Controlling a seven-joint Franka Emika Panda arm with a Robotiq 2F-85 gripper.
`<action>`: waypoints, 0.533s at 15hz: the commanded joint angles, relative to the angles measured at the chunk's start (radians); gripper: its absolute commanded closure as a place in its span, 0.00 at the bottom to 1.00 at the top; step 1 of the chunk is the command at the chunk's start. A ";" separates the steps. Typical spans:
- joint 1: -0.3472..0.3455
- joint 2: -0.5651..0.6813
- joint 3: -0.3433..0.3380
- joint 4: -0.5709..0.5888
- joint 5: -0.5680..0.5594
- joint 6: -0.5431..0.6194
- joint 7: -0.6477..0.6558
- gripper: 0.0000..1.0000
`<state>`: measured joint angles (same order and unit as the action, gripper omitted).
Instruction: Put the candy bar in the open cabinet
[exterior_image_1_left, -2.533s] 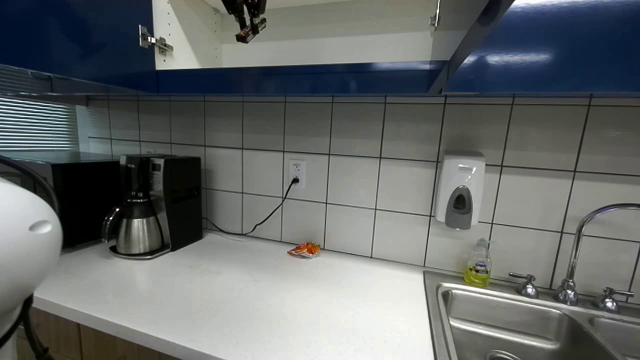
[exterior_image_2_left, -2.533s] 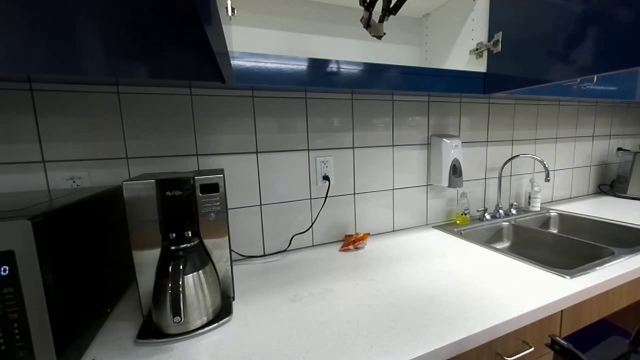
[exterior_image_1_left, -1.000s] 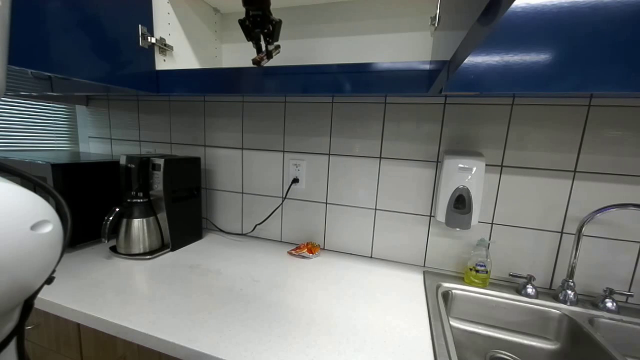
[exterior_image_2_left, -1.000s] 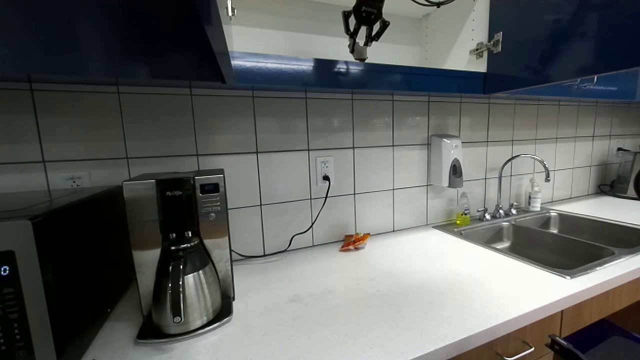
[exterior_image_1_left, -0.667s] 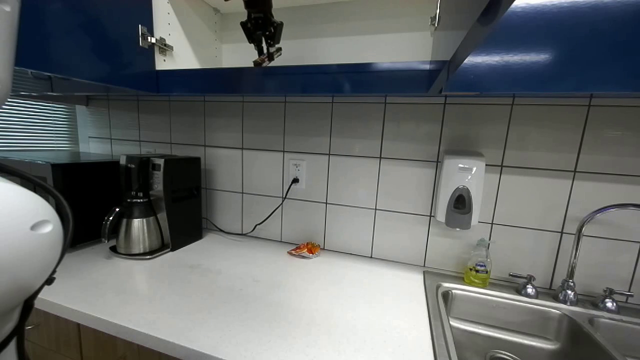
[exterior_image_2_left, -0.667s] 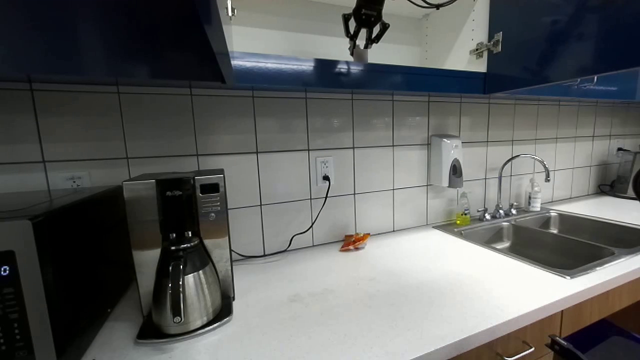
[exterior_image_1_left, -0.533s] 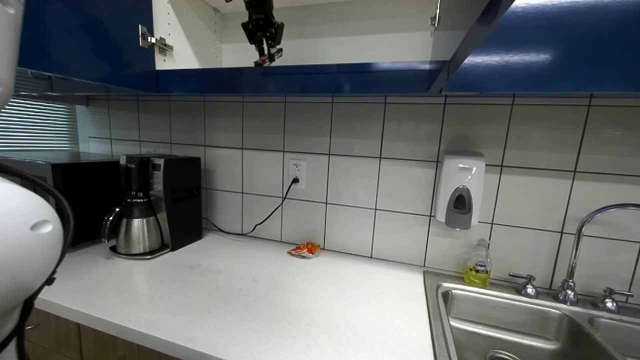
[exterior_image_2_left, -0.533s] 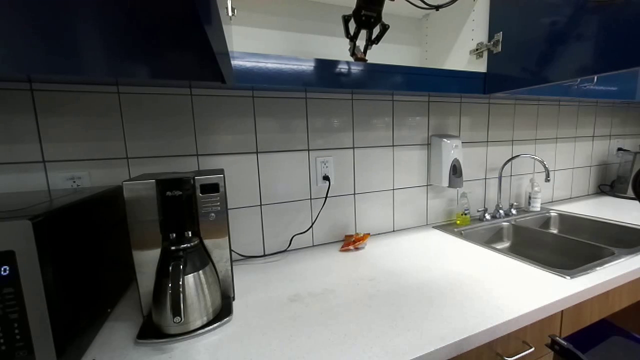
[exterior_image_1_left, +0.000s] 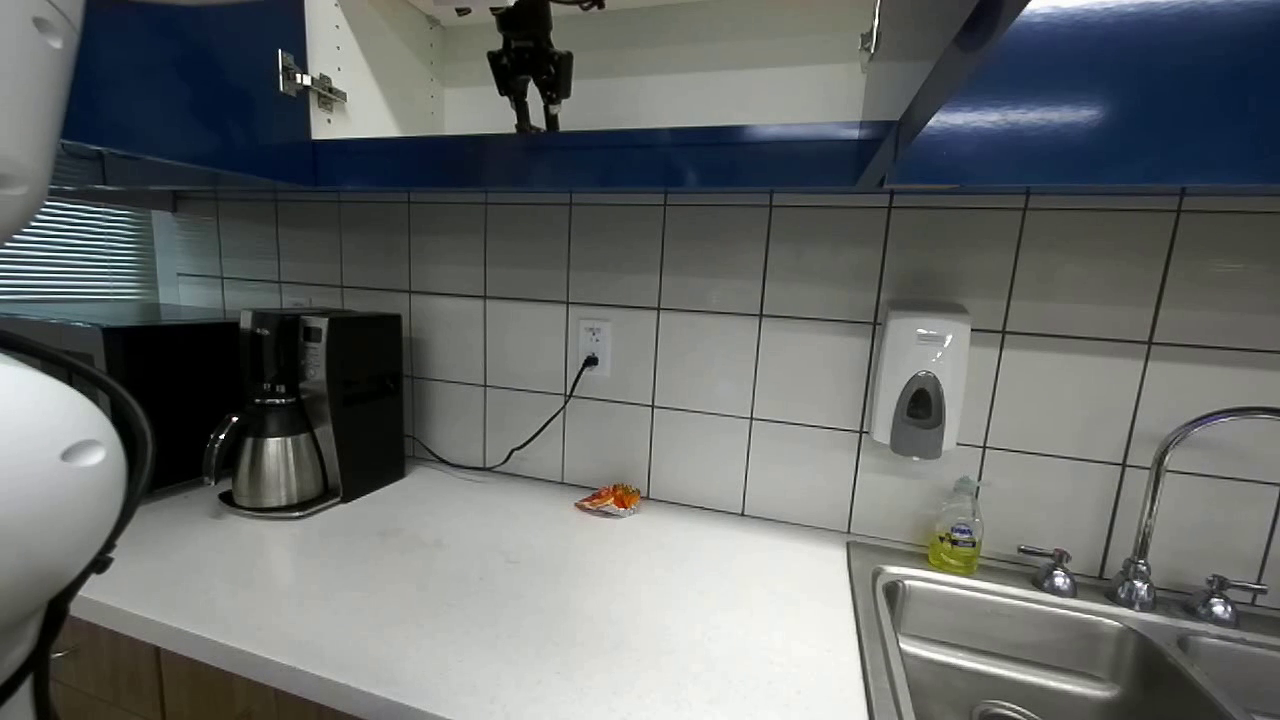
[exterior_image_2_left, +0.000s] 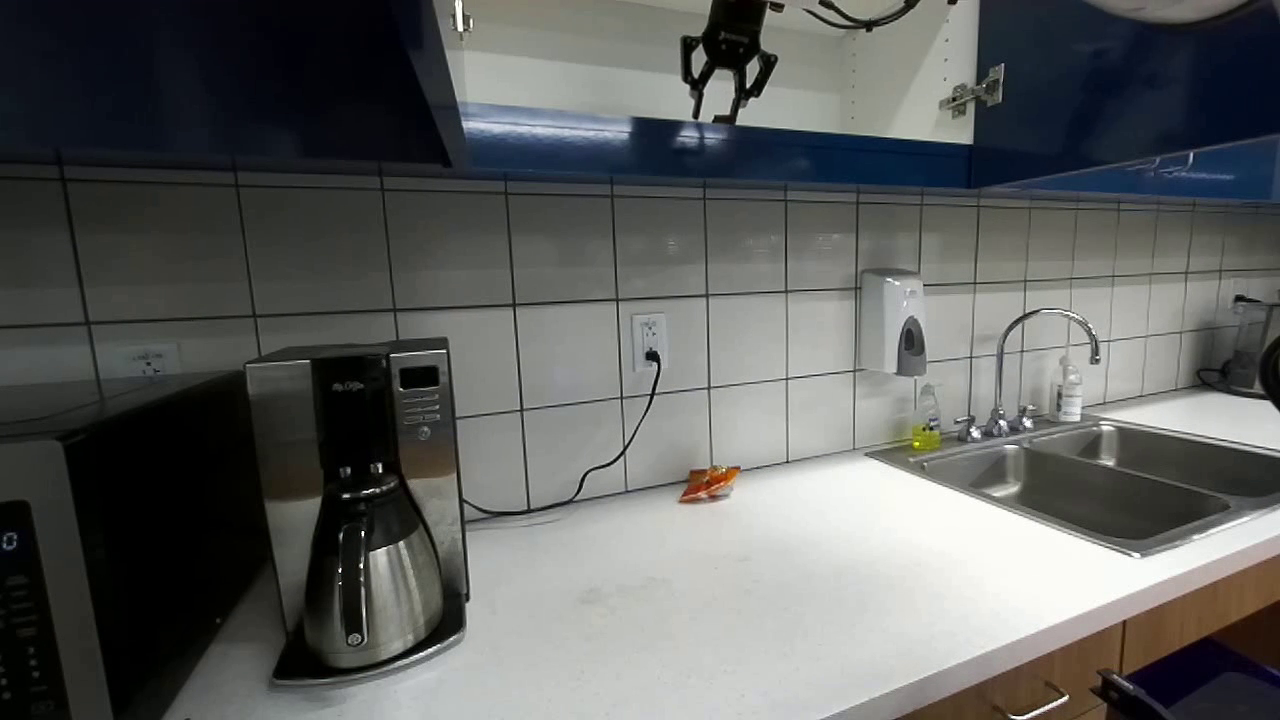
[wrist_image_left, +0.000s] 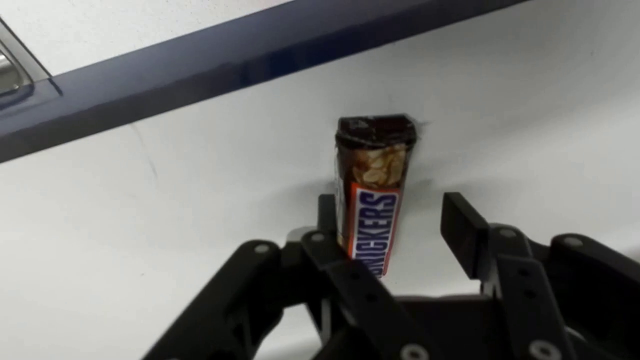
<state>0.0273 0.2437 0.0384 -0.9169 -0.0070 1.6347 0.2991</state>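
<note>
White-floored in the wrist view, the open cabinet (wrist_image_left: 125, 240) shows its blue lip (wrist_image_left: 220, 60) toward eleven o'clock; the candy bar (wrist_image_left: 375, 195) lies inside, end toward twelve; the gripper (wrist_image_left: 390, 220), from five, straddles it, jaws parted. Release seems done; next, a straight lift.

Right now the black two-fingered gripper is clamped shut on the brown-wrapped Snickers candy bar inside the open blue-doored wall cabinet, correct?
No, the gripper is open: the wrist view shows a gap between the candy bar and one finger. The candy bar is indeed inside the open cabinet.
</note>
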 joint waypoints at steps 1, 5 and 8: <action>0.006 0.051 -0.006 0.081 -0.016 -0.051 0.037 0.11; 0.006 0.047 -0.007 0.074 -0.013 -0.042 0.036 0.00; 0.003 0.029 -0.007 0.054 -0.011 -0.034 0.033 0.00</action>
<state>0.0273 0.2764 0.0359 -0.8819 -0.0070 1.6255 0.3113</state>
